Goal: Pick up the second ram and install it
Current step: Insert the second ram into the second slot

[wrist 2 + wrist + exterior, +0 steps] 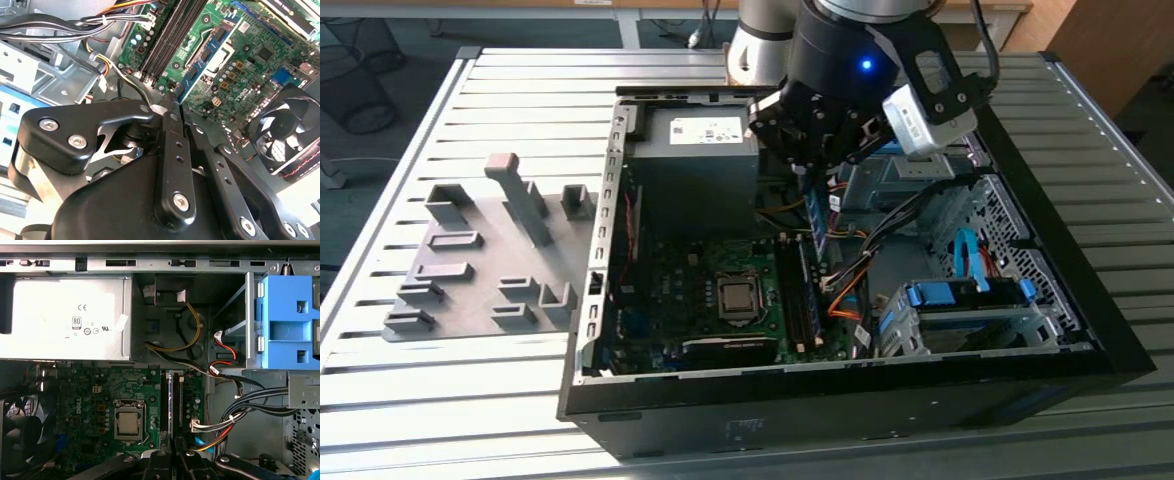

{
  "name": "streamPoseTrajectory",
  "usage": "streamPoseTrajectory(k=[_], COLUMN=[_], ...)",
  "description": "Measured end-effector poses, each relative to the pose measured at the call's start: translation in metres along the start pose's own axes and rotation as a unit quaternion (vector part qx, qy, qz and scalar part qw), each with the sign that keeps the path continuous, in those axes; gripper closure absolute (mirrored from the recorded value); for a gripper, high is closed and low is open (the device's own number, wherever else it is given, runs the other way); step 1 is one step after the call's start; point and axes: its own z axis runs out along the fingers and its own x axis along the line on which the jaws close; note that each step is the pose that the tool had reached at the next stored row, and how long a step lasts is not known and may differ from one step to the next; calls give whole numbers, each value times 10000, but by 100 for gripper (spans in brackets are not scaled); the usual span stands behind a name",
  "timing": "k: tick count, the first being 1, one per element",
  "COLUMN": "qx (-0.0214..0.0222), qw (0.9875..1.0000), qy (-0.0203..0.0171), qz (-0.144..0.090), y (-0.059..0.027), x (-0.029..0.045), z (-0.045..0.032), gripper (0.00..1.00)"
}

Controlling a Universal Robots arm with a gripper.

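One ram (818, 215) clamped in tool (817, 180).

A slatted metal table (494, 400) carries an open computer case (854, 400) beside a grey holder tray (487, 260).

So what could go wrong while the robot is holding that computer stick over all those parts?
The gripper pinches the second ram by its top edge, above the slots on the green board. If the stick hangs a bit crooked, it might miss its slot and jam. Cable bundles lie right beside the slots, so the stick or the fingers could snag them.
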Motion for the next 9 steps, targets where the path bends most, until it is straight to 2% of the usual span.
streamPoseTrajectory(k=[5, 9], qx=[-2, -2], qw=[10000, 10000], qy=[47, 51], qz=[2, 2], y=[-17, -17], x=[-1, -2], z=[59, 69], gripper=[86, 86])
